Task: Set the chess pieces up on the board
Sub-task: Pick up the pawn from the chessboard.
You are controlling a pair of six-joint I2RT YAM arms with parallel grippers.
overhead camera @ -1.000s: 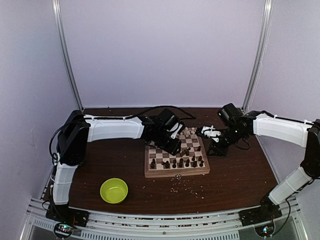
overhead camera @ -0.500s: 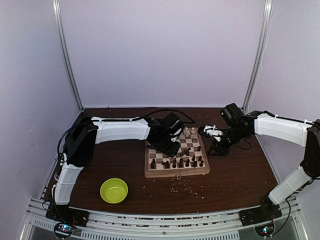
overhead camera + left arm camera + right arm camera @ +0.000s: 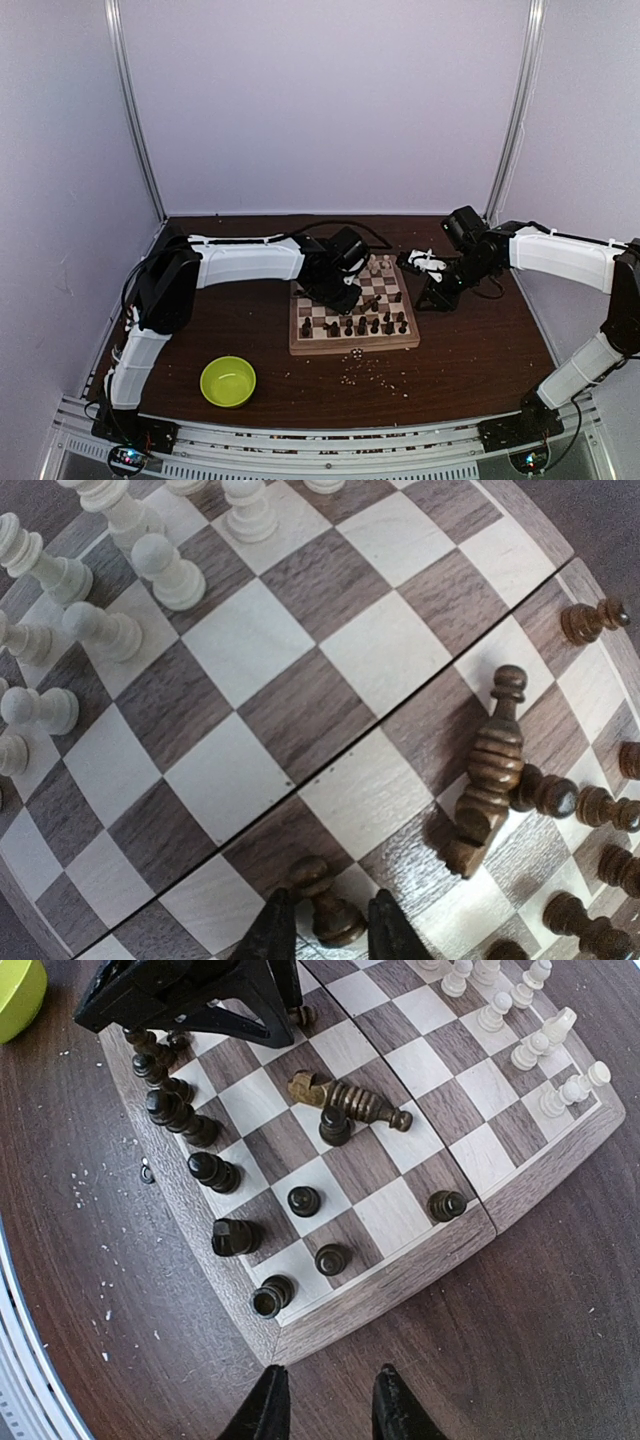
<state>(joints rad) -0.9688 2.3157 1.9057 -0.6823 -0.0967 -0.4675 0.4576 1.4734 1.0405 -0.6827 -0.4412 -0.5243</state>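
The left claw (image 3: 327, 935) straddles a small dark-brown turned wooden pawn (image 3: 322, 900) standing on the left half of the square checked wooden chessboard (image 3: 330, 346). Whether its fingers press the pawn cannot be told. A tall ribbed dark-brown piece (image 3: 490, 780) lies toppled mid-board. The right claw (image 3: 330, 1410) hangs open and empty over the dark wooden counter (image 3: 520, 1320), beside the board's right edge.

A lime-green round plastic bowl (image 3: 228, 381) is sitting upright on the dark brown wooden table (image 3: 470, 350), near its front left. Pale crumbs (image 3: 368, 372) are lying scattered to the bowl's right. Plain lavender walls (image 3: 320, 100) are enclosing the table.
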